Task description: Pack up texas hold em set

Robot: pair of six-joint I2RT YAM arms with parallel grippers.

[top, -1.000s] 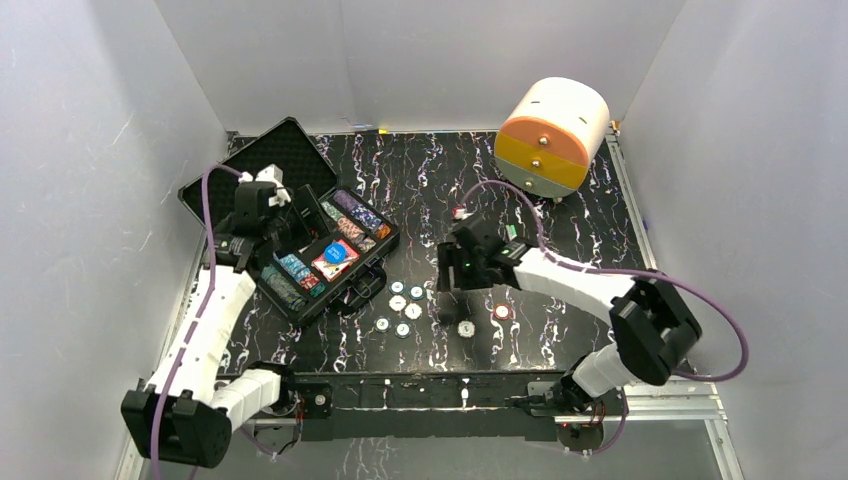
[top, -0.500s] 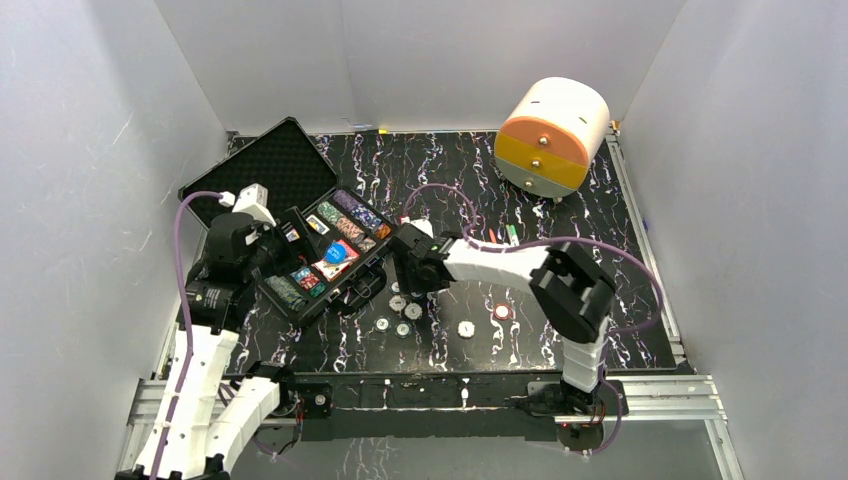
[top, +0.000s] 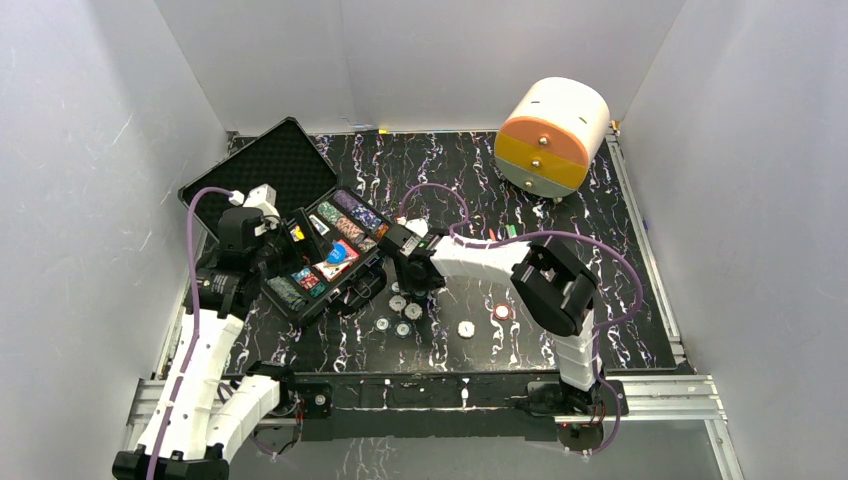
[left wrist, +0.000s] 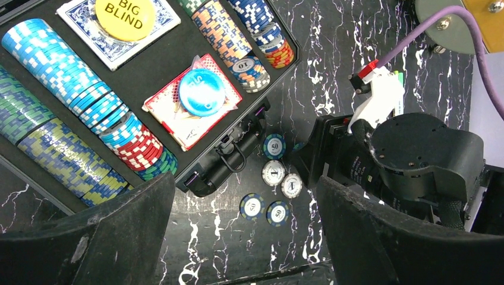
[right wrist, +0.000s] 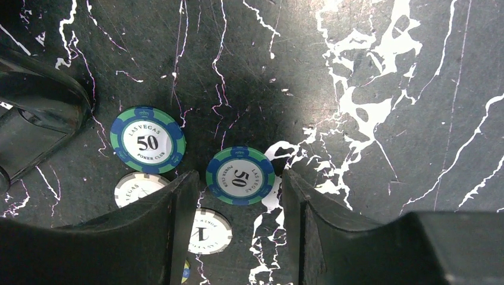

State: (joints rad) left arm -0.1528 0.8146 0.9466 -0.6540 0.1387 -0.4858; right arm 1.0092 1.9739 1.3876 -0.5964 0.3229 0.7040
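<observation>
The black case [top: 262, 165] lies open at the left, its compartments full of chip rows [left wrist: 65, 89], with a red-backed deck [left wrist: 178, 113] and a yellow Big Blind button [left wrist: 126, 18]. Several loose chips [top: 405, 312] lie on the table in front of the case. My right gripper [top: 408, 272] is open, low over them. A green-and-blue 50 chip [right wrist: 240, 175] lies flat between its fingertips [right wrist: 238, 228], apart from both. A second 50 chip [right wrist: 147, 140] and two white chips [right wrist: 211, 231] lie beside it. My left gripper [left wrist: 243, 237] is open and empty, above the case.
An orange-and-white cylinder [top: 552, 135] stands at the back right. Thin red and green pens [top: 497, 235] lie mid-table under the right arm's cable. Two more chips [top: 466, 328] lie to the right of the cluster. White walls close in the left, back and right sides.
My right arm has swung left from mid-table to the chips beside the case. My left arm has drawn back a little over the case.
</observation>
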